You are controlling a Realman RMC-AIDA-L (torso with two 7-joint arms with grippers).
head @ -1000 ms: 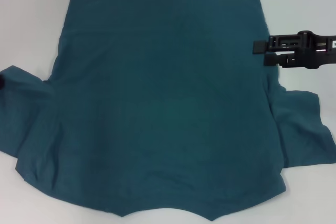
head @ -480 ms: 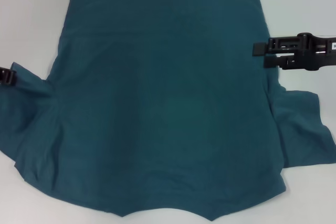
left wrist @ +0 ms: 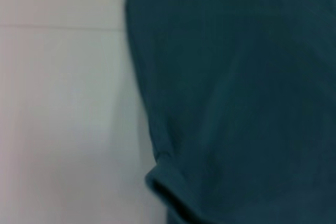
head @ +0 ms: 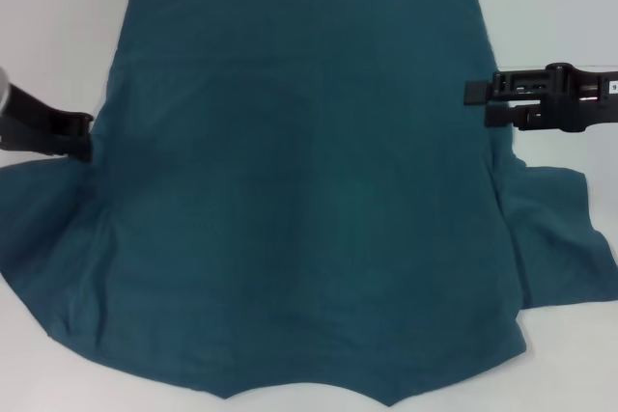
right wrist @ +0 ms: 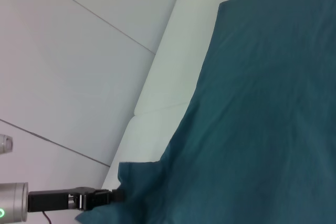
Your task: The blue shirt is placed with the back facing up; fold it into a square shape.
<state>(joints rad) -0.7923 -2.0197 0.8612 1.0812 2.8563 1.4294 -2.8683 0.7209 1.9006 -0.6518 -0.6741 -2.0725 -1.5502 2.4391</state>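
Shirt point(head: 299, 190): laid flat on the white table point(head: 58, 26), plain side up, no lettering visible. Hem lies at the far side; the neck end lies nearest the robot. The right short sleeve is spread outward from the body of the shirt; the left one is being folded inward by the left gripper.

Left gripper point(head: 85, 135): at the shirt's left edge, just above the left sleeve point(head: 48, 229), at the armpit. Its tip touches or overlaps the fabric there. Its fingers are together. The right wrist view shows the same gripper point(right wrist: 113, 196) far off, at the sleeve's edge.

Right gripper point(head: 475, 96): at the shirt's right edge, above the right sleeve point(head: 560, 238). Its two fingers lie one over the other with a wide gap, tips at the fabric's border. They do not clamp the cloth.

Left wrist view: shirt edge point(left wrist: 152, 129) against the table, with a small rolled fold at the sleeve junction.
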